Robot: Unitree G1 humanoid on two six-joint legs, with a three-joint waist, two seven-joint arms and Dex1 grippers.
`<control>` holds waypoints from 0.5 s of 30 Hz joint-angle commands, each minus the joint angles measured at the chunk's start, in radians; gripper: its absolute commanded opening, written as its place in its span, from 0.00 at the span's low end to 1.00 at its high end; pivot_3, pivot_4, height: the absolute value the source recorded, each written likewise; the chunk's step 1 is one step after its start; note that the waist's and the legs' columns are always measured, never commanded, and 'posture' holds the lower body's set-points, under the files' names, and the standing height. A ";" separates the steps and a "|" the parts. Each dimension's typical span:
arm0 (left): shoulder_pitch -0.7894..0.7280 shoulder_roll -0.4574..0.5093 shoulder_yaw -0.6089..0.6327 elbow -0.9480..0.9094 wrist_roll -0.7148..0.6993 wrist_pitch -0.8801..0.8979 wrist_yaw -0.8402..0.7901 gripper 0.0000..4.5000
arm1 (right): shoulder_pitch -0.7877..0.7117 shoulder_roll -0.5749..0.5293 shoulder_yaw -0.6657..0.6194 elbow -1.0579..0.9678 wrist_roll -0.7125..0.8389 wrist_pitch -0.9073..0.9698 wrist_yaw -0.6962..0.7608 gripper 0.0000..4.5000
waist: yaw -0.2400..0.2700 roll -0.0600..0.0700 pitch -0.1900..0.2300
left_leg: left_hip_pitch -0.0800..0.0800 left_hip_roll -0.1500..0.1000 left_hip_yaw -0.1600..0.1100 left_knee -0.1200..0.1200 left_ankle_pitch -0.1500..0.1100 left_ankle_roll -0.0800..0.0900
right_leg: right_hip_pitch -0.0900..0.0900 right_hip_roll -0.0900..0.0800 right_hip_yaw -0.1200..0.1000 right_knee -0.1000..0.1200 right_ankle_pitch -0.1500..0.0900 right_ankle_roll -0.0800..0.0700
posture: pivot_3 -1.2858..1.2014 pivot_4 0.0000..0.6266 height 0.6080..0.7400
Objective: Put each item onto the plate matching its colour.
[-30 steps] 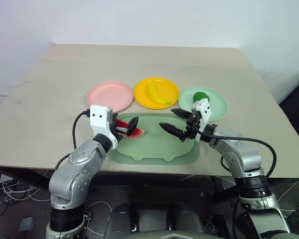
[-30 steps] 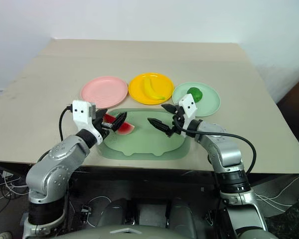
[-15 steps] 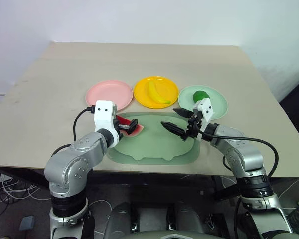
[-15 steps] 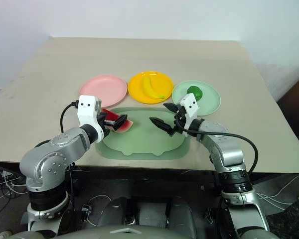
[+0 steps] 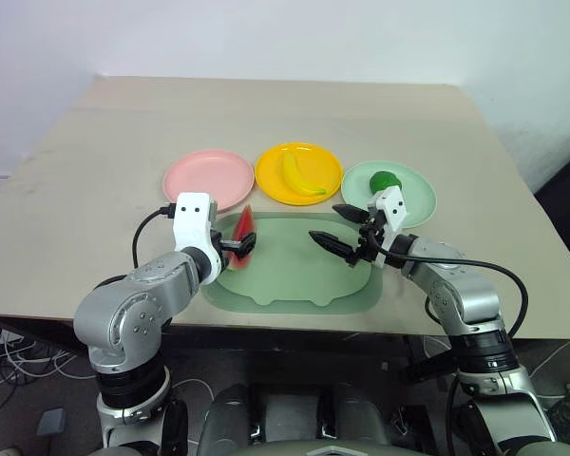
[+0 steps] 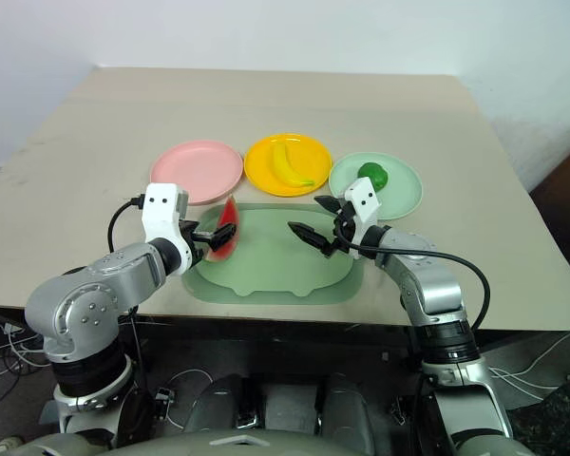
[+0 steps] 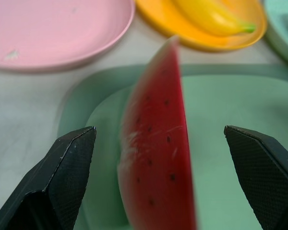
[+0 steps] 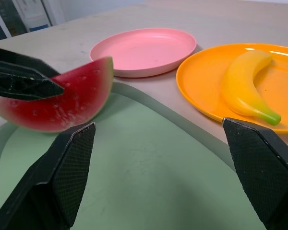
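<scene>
On the beige table, the far row starts at the left with a round shallow pink plastic plate, which is bare. Right of it, a round yellow plastic plate carries a yellow toy banana lying across its middle. Further right, a pale mint green round plate holds a small round dark-green toy fruit.

Nearer than the row lies a larger pale green rounded-rectangular tray. At its left end a red toy watermelon wedge with green rind stands on edge, tip pointing up; its flat red face is dotted with dark seeds. The left gripper sits at the wedge, black fingers spread wide on either side of it; no finger visibly touches it in the left wrist view. The right gripper hovers over the tray's right part, fingers also wide apart and empty.
</scene>
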 commanded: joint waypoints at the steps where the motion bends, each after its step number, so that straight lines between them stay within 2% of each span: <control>1: -0.034 0.015 -0.010 0.006 0.015 0.005 -0.018 1.00 | -0.025 0.000 -0.014 -0.008 0.002 -0.023 -0.001 1.00 | 0.000 0.000 0.000 | 0.000 0.000 0.000 0.000 0.000 0.000 | 0.000 0.000 0.000 0.000 0.000 0.000 | 0.52 0.24 0.66; 7: -0.066 0.039 -0.068 0.076 0.048 -0.003 -0.041 1.00 | -0.030 0.013 -0.034 -0.009 0.011 -0.004 -0.037 1.00 | 0.000 0.000 0.002 | -0.001 0.000 0.000 0.000 0.000 0.000 | -0.001 0.000 0.000 0.000 0.000 0.000 | 0.52 0.24 0.66; 15: -0.088 0.205 -0.262 0.216 0.108 -0.160 -0.160 1.00 | -0.054 0.038 -0.088 0.006 0.049 0.047 -0.108 1.00 | 0.001 0.002 0.004 | -0.001 0.000 0.000 -0.001 0.000 -0.001 | -0.002 0.000 0.000 0.000 0.000 0.000 | 0.52 0.24 0.66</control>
